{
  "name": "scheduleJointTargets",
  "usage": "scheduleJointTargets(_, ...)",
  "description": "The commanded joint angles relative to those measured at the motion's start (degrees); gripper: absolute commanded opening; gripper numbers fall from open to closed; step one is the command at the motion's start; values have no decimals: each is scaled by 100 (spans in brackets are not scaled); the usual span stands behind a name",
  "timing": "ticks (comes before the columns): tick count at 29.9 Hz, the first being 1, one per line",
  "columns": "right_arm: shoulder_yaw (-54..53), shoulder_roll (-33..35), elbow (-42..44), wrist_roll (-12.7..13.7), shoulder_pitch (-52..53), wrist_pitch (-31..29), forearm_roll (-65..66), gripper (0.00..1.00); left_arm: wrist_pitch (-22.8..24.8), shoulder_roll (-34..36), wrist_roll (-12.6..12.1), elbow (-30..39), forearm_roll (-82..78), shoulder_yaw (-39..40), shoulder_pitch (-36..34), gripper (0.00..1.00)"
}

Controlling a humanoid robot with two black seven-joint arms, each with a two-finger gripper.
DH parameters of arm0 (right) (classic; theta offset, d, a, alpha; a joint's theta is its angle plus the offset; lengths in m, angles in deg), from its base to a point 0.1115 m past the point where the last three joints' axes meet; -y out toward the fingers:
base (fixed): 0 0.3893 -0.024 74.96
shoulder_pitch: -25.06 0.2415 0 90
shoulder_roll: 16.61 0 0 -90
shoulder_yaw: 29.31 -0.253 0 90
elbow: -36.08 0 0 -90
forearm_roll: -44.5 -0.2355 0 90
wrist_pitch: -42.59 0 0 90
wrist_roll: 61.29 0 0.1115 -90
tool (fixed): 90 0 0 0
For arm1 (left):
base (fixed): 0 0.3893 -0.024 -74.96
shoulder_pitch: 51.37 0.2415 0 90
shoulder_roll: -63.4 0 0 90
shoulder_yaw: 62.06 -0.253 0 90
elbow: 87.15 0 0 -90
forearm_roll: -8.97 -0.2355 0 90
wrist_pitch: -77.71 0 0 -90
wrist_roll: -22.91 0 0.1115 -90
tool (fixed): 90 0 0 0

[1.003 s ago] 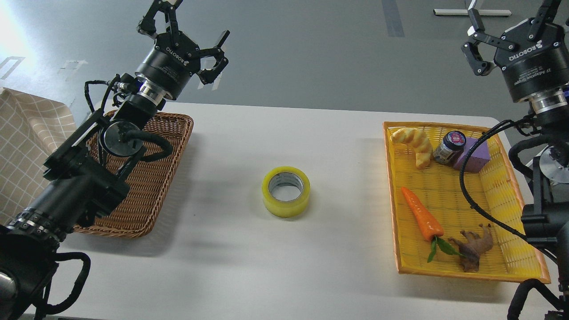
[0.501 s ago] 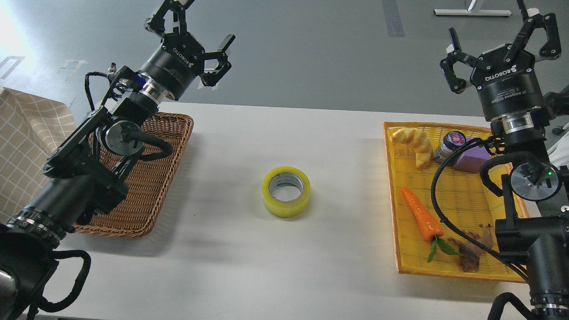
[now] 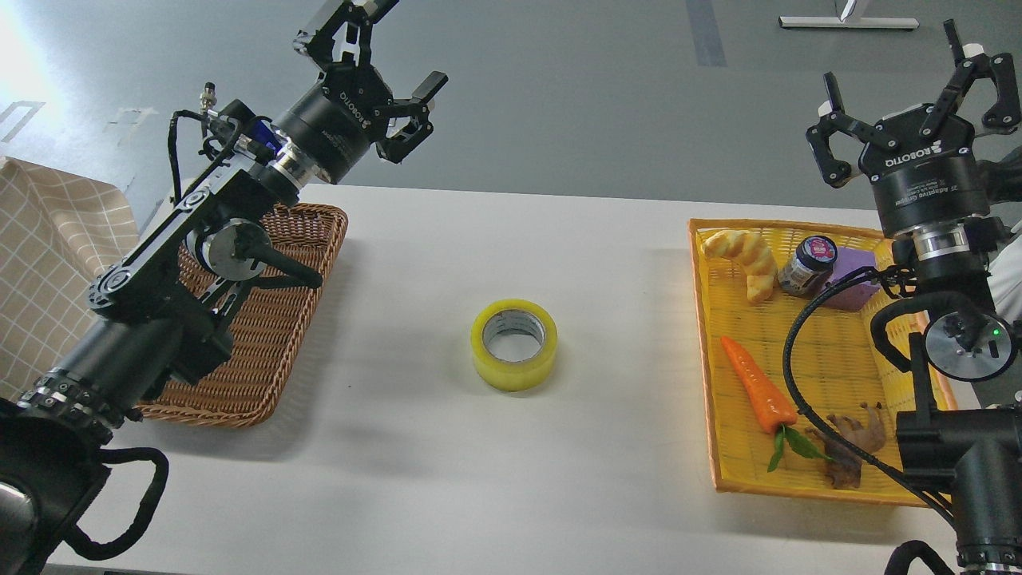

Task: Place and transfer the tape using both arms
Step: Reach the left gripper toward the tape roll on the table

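The tape (image 3: 513, 344), a yellowish translucent roll with a grey-white core, lies flat on the white table (image 3: 495, 463) near its middle, touched by nothing. My left gripper (image 3: 383, 68) is open and empty, raised high beyond the table's far edge, up and left of the tape. My right gripper (image 3: 910, 88) is open and empty, raised above the far end of the yellow tray, far right of the tape.
A brown wicker basket (image 3: 299, 263) stands at the left under my left arm. A yellow tray (image 3: 718, 447) at the right holds a croissant (image 3: 746, 259), a jar (image 3: 808, 265), a purple block (image 3: 858, 275), a carrot (image 3: 757, 385) and a brown ginger root (image 3: 850, 447). A checked cloth (image 3: 48, 255) lies far left.
My left gripper has moved right, away from the basket. My right gripper has swung left into fuller view over the tray's far end. The tape has not moved.
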Motion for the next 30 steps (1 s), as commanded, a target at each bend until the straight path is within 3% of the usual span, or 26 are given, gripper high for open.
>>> scheduleJointTargets(1,-39,0,11,-3,-26,1,0,99,0,1,3,151,-430,-31,-8,98)
scheduleJointTargets(12,-91,0,3,-3,-61,1,0,99,-23,80,3,1099,-2600,-119,45,98)
scheduleJointTargets(30,-92,-9,3,-12,-122,1,0,99,-356,247,21,1565,-6123,-302,97,98)
